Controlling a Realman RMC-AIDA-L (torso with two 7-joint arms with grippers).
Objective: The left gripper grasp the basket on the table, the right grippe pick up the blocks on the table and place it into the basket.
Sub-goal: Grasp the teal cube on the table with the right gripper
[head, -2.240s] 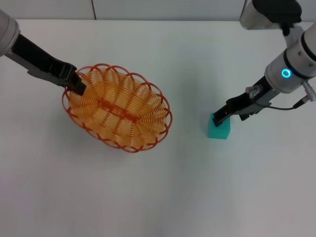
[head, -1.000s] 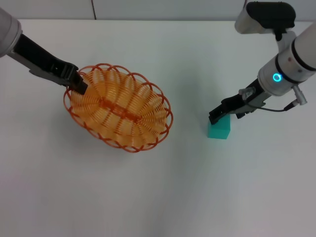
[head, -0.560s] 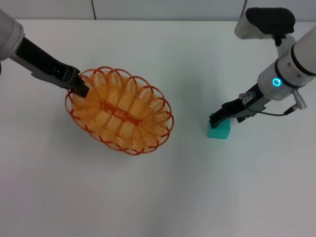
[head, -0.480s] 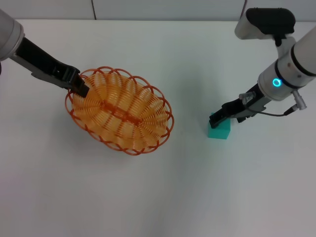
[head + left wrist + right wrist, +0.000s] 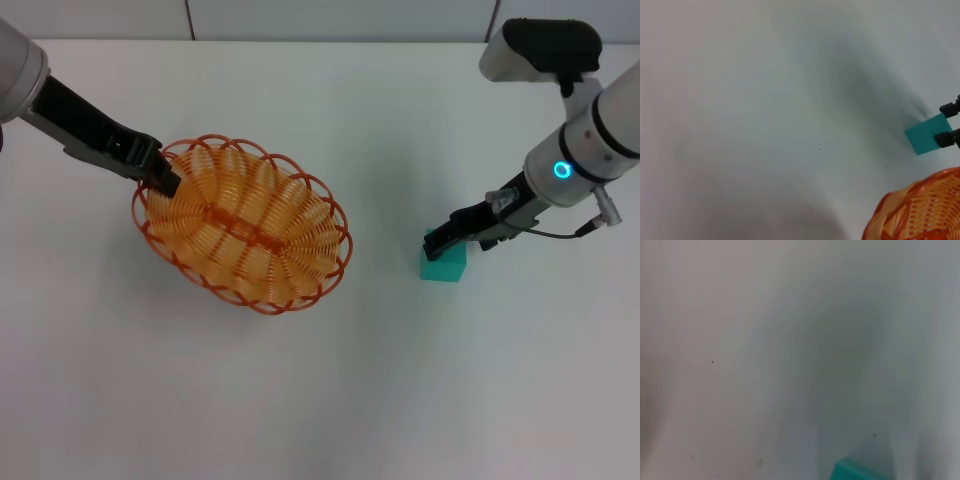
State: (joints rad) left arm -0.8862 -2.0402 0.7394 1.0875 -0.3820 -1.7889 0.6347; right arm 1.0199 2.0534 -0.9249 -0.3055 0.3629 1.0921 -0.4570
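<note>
The right grippe (image 5: pixel 437 243) has dropped back onto the block (image 5: pixel 444 262), jaws spread over it, ready to pinch; the left gripper (image 5: pixel 160 177) stays clamped on the basket (image 5: pixel 245 222) rim near the table's (image 5: pixel 320 400) far-left corner

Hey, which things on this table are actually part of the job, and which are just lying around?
Part of the job:
- basket, rim held by the left pincer
- teal block, right pincer at it
- table

Lying around:
- nothing else in view

Orange basket (image 5: pixel 245 225), teal block (image 5: pixel 445 264)
</note>
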